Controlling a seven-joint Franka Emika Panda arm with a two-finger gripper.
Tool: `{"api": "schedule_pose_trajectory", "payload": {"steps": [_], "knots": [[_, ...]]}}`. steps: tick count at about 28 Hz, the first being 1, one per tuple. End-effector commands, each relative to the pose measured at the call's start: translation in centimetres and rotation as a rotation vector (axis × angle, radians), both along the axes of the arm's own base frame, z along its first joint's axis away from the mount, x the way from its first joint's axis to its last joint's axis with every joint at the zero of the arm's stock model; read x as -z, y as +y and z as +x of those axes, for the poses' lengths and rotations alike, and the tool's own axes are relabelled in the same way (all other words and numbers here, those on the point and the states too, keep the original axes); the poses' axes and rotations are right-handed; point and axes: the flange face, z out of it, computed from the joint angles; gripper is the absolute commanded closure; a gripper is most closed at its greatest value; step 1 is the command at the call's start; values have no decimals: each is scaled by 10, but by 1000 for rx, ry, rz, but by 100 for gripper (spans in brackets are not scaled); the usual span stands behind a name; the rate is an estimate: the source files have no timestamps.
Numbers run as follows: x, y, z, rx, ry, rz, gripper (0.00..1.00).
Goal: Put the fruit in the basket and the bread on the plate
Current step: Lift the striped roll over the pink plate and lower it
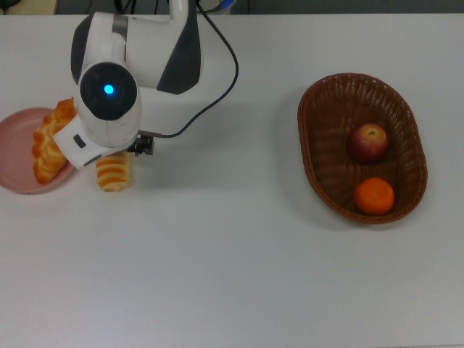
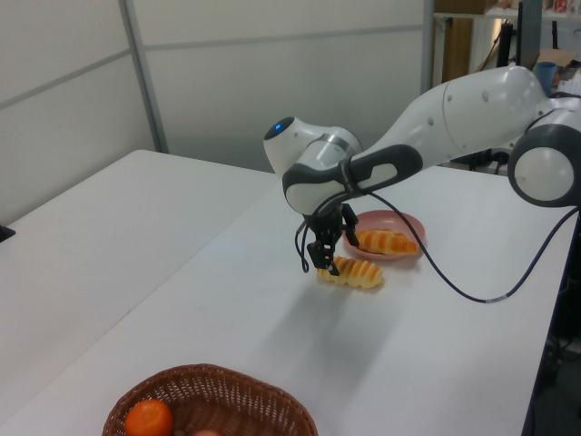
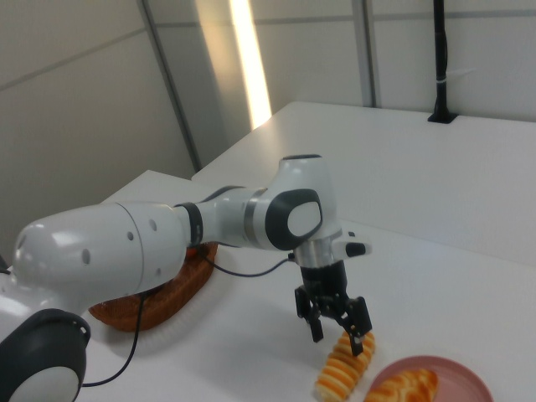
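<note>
The ribbed bread (image 1: 114,174) lies on the table just right of the pink plate (image 1: 16,172) in the top view. The braided bread (image 1: 49,143) rests on that plate. My gripper (image 3: 337,339) hangs open just above the ribbed bread (image 3: 345,368), its fingers spread over the bread's end and holding nothing. In the top view my arm covers the gripper and part of the bread. The dark red apple (image 1: 367,142) and the orange tangerine (image 1: 374,196) lie inside the brown wicker basket (image 1: 313,109) at the top view's right.
The arm's cable (image 1: 221,72) loops over the table behind the wrist. A wide stretch of white table (image 1: 232,239) lies between the breads and the basket. In the right view the basket (image 3: 180,285) sits behind my arm.
</note>
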Motion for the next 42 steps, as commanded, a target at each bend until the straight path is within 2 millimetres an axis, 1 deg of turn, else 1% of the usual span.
{"api": "schedule_pose_trajectory", "payload": {"steps": [1, 2, 3, 5, 6, 7, 11, 15, 18, 20, 21, 23, 25, 26, 27, 31, 32, 37, 38, 39, 40, 41, 42], "knots": [[16, -5, 3, -38, -9, -31, 0], [17, -5, 3, -43, -12, -35, 3], [19, -4, 4, -61, -9, -42, 21], [21, -5, 4, -77, 0, -34, 48], [21, -4, 4, -85, 2, -26, 84], [20, -4, 4, -84, 0, -23, 100], [18, -2, 5, -78, -5, -16, 100], [10, -1, 6, -69, -20, -2, 100], [-7, -2, 6, -55, -46, 13, 100], [-27, -12, 6, -40, -78, 21, 100], [-43, -28, 4, -20, -102, 35, 100], [-59, -43, 2, -3, -128, 56, 100], [-71, -58, 0, 12, -147, 77, 100], [-77, -71, -3, 25, -156, 83, 100], [-79, -79, -5, 31, -157, 82, 100], [-87, -126, -19, 92, -168, 61, 100], [-86, -146, -25, 120, -165, 46, 100], [-75, -196, -43, 159, -134, 5, 100], [-71, -200, -44, 152, -125, 4, 96], [-69, -204, -46, 144, -117, 2, 78], [-68, -208, -47, 141, -112, -2, 44], [-67, -209, -47, 141, -116, -4, 2], [-68, -211, -46, 141, -129, -5, 0]]}}
